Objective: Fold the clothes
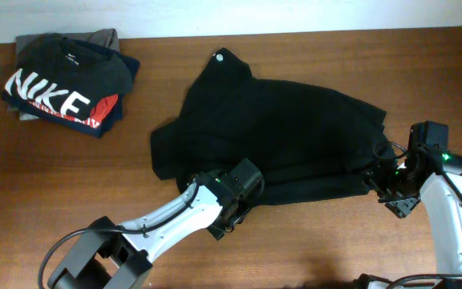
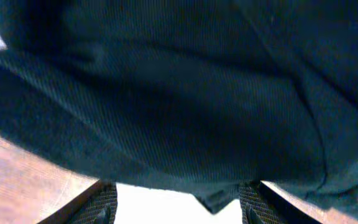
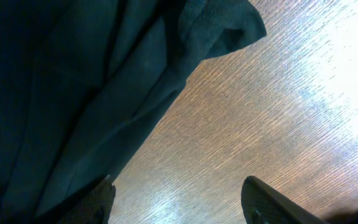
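Observation:
The clothes (image 1: 279,128), a plain black top with a small white round tag (image 1: 219,57) at its far corner, lie rumpled across the middle of the table. My left gripper (image 1: 239,189) sits at the top's near hem. In the left wrist view the black fabric (image 2: 179,93) fills the frame; the left gripper (image 2: 178,208) has its jaws apart, with a small fabric corner (image 2: 213,202) hanging between them. My right gripper (image 1: 382,175) is at the top's right edge. In the right wrist view it (image 3: 179,199) stands open over bare wood, its left finger (image 3: 95,202) beside the fabric's edge (image 3: 55,93).
A stack of folded garments, with a black NIKE T-shirt (image 1: 66,84) on top, sits at the back left. Brown wooden tabletop (image 1: 311,249) shows in front of and to the right of the black top. The table's far edge (image 1: 335,32) meets a pale wall.

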`<state>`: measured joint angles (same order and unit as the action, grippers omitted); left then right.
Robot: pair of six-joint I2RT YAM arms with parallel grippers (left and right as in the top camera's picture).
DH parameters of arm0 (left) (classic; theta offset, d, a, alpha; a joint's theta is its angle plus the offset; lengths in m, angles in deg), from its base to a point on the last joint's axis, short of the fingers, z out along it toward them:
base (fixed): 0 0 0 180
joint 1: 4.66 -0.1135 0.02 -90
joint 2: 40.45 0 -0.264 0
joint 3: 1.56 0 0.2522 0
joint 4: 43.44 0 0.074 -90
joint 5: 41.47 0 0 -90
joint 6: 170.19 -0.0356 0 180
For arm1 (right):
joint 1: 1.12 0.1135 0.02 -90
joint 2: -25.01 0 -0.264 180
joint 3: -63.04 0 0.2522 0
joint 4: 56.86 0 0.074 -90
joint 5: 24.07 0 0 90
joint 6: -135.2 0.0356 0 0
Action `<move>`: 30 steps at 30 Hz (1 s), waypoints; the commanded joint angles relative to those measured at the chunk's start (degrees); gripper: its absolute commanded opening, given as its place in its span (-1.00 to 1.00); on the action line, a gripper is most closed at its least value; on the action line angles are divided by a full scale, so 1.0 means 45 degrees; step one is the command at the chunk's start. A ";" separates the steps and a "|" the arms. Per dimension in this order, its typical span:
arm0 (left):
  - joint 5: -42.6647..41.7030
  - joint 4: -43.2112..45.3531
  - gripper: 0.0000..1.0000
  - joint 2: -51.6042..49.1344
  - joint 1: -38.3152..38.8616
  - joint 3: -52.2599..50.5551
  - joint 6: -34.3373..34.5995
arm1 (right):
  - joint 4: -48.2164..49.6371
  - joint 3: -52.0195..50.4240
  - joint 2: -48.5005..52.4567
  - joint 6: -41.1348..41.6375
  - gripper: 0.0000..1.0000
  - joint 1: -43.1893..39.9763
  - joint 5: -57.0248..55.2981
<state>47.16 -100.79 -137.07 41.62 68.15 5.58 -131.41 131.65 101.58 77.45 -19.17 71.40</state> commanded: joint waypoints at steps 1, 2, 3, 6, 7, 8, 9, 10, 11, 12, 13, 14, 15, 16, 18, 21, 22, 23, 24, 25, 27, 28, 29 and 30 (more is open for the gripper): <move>0.1423 0.0199 0.25 0.0189 0.0010 -0.0248 0.0359 | 0.0024 0.0015 0.0019 -0.0107 0.40 -0.0087 0.0034; 0.1579 0.0257 0.25 0.0189 0.0010 -0.0262 0.0359 | 0.0024 0.0015 0.0019 -0.0107 0.40 -0.0087 0.0034; 0.1613 0.0355 0.25 0.0189 0.0010 -0.0287 0.0359 | 0.0029 0.0015 0.0019 -0.0107 0.40 -0.0087 0.0029; 0.1613 0.0539 0.22 0.0131 0.0015 -0.0345 0.0359 | 0.0044 0.0015 0.0019 -0.0102 0.39 -0.0087 0.0034; 0.1613 0.0593 0.22 0.0058 0.0015 -0.0355 0.0359 | 0.0058 0.0015 0.0019 -0.0097 0.40 -0.0087 0.0034; 0.1613 0.0651 0.15 -0.0029 0.0015 -0.0355 0.0359 | 0.0092 0.0015 0.0019 -0.0097 0.40 -0.0087 0.0034; 0.1613 0.0709 0.09 -0.0165 0.0015 -0.0355 0.0359 | 0.0136 0.0015 0.0019 -0.0097 0.40 -0.0087 0.0034; 0.1608 0.0801 0.01 -0.0316 0.0015 -0.0355 0.0355 | 0.0194 0.0015 0.0019 -0.0097 0.40 -0.0087 0.0034; 0.1603 0.0884 -0.08 -0.0505 0.0015 -0.0355 0.0355 | 0.0248 0.0015 0.0019 -0.0097 0.40 -0.0087 0.0034; 0.1579 0.0933 -0.17 -0.0670 0.0015 -0.0355 0.0359 | 0.0291 0.0015 0.0019 -0.0097 0.40 -0.0087 0.0029; 0.1506 0.1001 -0.27 -0.0855 0.0010 -0.0355 0.0359 | 0.0345 0.0015 0.0019 -0.0102 0.40 -0.0087 0.0024; 0.1418 0.1093 -0.35 -0.0991 0.0015 -0.0355 0.0355 | 0.0384 0.0015 0.0019 -0.0097 0.40 -0.0087 0.0024; 0.1292 0.1175 -0.41 -0.1093 0.0015 -0.0355 0.0350 | 0.0427 0.0015 0.0019 -0.0097 0.39 -0.0087 0.0024; 0.1214 0.1219 -0.45 -0.1137 0.0010 -0.0355 0.0355 | 0.0466 0.0015 0.0019 -0.0097 0.38 -0.0087 0.0015; 0.1224 0.1243 -0.47 -0.1151 0.0015 -0.0355 0.0350 | 0.0636 0.0015 0.0019 -0.0092 0.30 -0.0092 -0.0039; 0.1219 0.1229 -0.52 -0.1151 0.0015 -0.0355 0.0253 | 0.1064 0.0015 0.0019 -0.0049 0.29 -0.0092 -0.0087; 0.1219 0.1224 -0.53 -0.1151 0.0015 -0.0355 0.0214 | 0.1146 0.0015 0.0019 -0.0029 0.29 -0.0092 -0.0126; 0.1219 0.1209 -0.53 -0.1151 0.0015 -0.0355 0.0204 | 0.1195 0.0015 0.0024 0.0087 0.29 -0.0092 -0.0243; 0.1219 0.1200 -0.53 -0.1151 0.0015 -0.0355 0.0204 | 0.1200 0.0015 0.0049 0.0384 0.30 -0.0092 -0.0481; 0.1219 0.1200 -0.59 -0.1151 0.0015 -0.0355 0.0209 | 0.1200 0.0015 0.0087 0.0685 0.30 -0.0092 -0.0772; 0.1214 0.1205 -0.66 -0.1151 0.0015 -0.0355 0.0209 | 0.1243 0.0015 0.0233 0.1073 0.32 -0.0092 -0.1307; 0.1219 0.1200 -0.72 -0.1151 0.0015 -0.0355 0.0204 | 0.1292 0.0015 0.0359 0.1214 0.32 -0.0102 -0.1481; 0.1224 0.1200 -0.79 -0.1151 0.0015 -0.0355 0.0204 | 0.1326 0.0015 0.0471 0.1350 0.33 -0.0117 -0.1530; 0.1219 0.1200 -0.81 -0.1151 0.0015 -0.0355 0.0204 | 0.1365 0.0015 0.0612 0.1389 0.33 -0.0170 -0.1515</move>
<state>53.04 -95.42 -140.76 41.62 67.38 6.44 -125.67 131.65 102.48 80.44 -19.17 68.08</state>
